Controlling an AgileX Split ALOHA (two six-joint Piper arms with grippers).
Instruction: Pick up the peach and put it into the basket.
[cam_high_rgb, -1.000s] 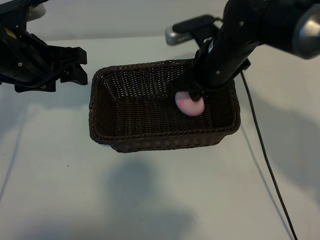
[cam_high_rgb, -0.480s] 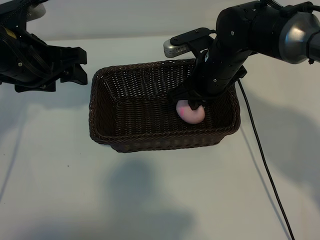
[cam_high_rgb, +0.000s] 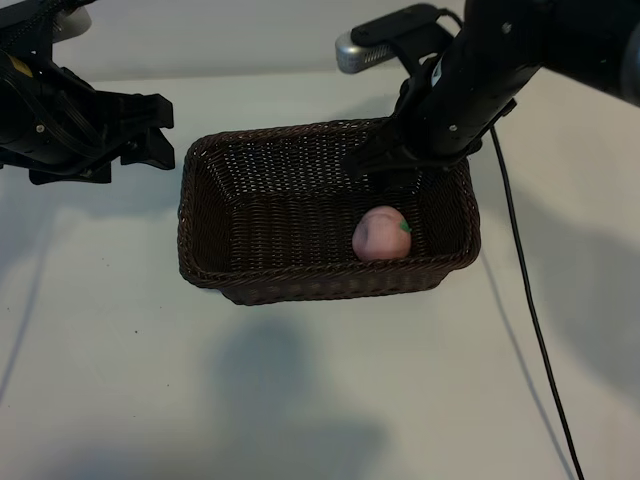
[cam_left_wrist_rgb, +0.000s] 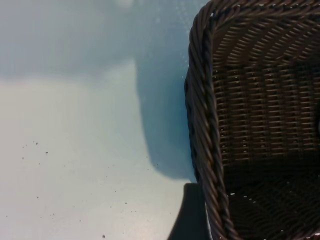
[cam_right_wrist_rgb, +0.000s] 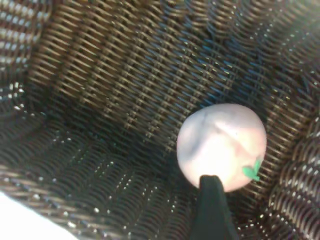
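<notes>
The pale-pink peach (cam_high_rgb: 380, 234), with a small green leaf, lies on the floor of the dark-brown wicker basket (cam_high_rgb: 310, 282), close to its right front corner. My right gripper (cam_high_rgb: 386, 170) hangs open over the basket's back right part, above the peach and clear of it. In the right wrist view the peach (cam_right_wrist_rgb: 220, 142) rests on the basket (cam_right_wrist_rgb: 100, 75) weave, and one dark finger (cam_right_wrist_rgb: 212, 210) overlaps its edge. My left gripper (cam_high_rgb: 152, 128) stays open at the left of the basket, off the table. The left wrist view shows the basket's braided rim (cam_left_wrist_rgb: 200, 110).
A black cable (cam_high_rgb: 520, 280) runs down the white table to the right of the basket. The right arm's bulk reaches in from the upper right. Bare white table lies in front of the basket and to its left.
The right gripper has opened and risen toward the basket's back wall. The peach has left its fingers and now rests on the basket floor. The left arm has not moved.
</notes>
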